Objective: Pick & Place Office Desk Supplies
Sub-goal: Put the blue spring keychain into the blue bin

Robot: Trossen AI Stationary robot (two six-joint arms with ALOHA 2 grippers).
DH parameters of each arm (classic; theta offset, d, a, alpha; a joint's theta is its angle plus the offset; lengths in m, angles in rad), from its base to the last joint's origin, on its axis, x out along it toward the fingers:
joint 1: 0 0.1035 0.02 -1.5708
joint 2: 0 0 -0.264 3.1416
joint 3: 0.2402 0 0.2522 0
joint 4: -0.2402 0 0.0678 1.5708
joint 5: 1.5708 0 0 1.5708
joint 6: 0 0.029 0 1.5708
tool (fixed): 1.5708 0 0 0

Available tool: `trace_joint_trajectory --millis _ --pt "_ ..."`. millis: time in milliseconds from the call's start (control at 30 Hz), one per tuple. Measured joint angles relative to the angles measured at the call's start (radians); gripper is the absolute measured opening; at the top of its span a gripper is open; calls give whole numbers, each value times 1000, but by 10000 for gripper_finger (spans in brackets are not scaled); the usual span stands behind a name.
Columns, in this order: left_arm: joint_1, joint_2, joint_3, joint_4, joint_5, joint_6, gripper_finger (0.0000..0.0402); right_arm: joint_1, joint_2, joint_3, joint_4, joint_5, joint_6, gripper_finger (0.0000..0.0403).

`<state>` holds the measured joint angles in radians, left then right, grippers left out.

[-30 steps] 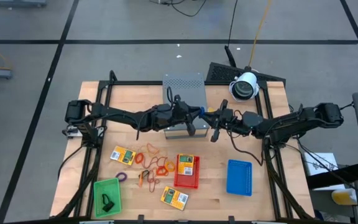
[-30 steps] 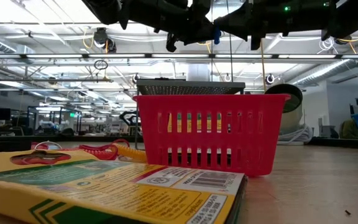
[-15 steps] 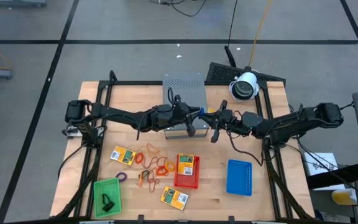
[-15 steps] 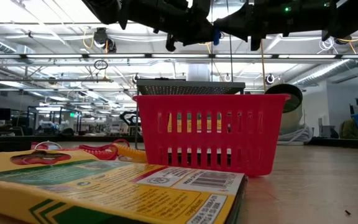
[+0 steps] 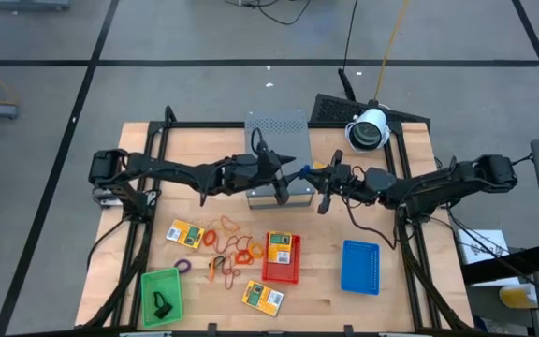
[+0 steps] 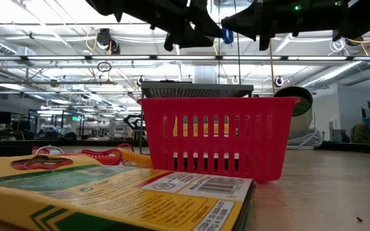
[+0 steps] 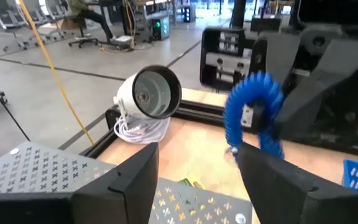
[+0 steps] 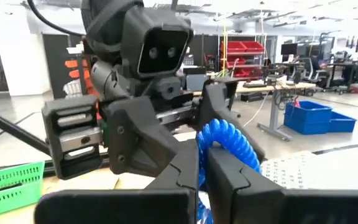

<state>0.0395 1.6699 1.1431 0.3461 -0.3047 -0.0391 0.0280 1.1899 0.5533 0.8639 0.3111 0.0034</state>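
Observation:
A blue coiled loop (image 8: pixel 229 140) hangs in the air over the near end of the grey perforated box (image 5: pixel 276 126), with my right gripper (image 8: pixel 202 155) shut on it. My left gripper (image 7: pixel 197 165) stands open just to the loop's left, level with it; the loop (image 7: pixel 253 109) shows ahead of its fingers, apart from them. On the table's near half lie two crayon packets (image 5: pixel 186 233) (image 5: pixel 262 297) and several orange and red rubber bands (image 5: pixel 229 245). A third packet lies in the red tray (image 5: pixel 282 271). A dark clip lies in the green tray (image 5: pixel 148 285). My right gripper pinches the blue loop between its two fingers at one side of the coil (image 8: pixel 205 138). The fingers come at it level, from the table's right. The coil arches out past the fingertips, lifted clear of the box and table.
A blue tray (image 5: pixel 360 267) stands at the near right. A white camera head (image 5: pixel 369 129) with its cable sits at the far right corner. A purple loop (image 5: pixel 183 266) lies beside the green tray. My two grippers face each other closely above the table's middle.
My left gripper has opened and let go of the blue loop, then drawn back a little toward the table's left edge. The loop stays in my right gripper, which has kept its place.

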Motion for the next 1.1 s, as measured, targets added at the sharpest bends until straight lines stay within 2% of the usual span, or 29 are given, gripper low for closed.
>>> trace_joint_trajectory --millis 200,467,633,767,900,1100 --pt "-1 -77 0 -98 23 5 239 0 -62 0 -16 -44 -23 2" --pt "0 -214 0 -296 22 3 239 0 -198 0 -198 -170 22 2" --pt "-2 -284 0 -428 35 -47 239 0 -292 0 -342 -382 82 2" --pt "-3 -319 0 -493 138 -104 239 0 -381 0 -527 -564 91 2" --pt "-14 -319 0 -505 228 -150 239 0 -455 0 -690 -674 129 2" --pt "-39 -313 0 -509 245 -185 239 0 -541 1 -921 -911 170 2"
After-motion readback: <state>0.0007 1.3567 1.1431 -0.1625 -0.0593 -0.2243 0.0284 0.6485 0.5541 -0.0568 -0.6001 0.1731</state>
